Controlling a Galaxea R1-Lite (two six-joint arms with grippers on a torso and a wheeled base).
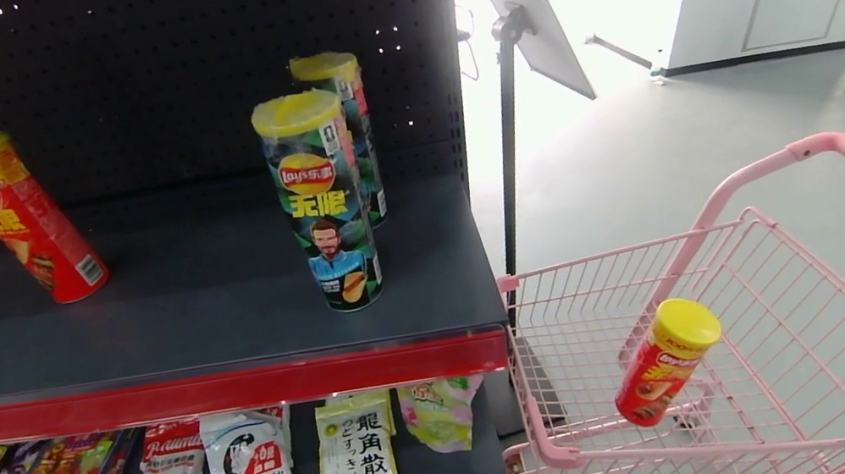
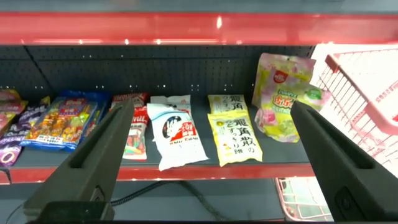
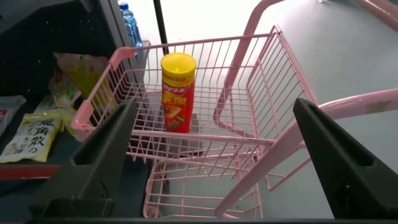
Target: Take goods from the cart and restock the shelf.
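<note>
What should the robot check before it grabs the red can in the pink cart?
1. Right gripper open: ok, jaws wide apart.
2. Red can upright and alone in the cart: ok.
3. Right gripper close to the can: not ok, the can stands far off from it.
4. Room on the top shelf: ok, a bare stretch lies beside the green cans.
5. Left gripper out of the way: ok, open, facing the snack bags on the lower shelf.
</note>
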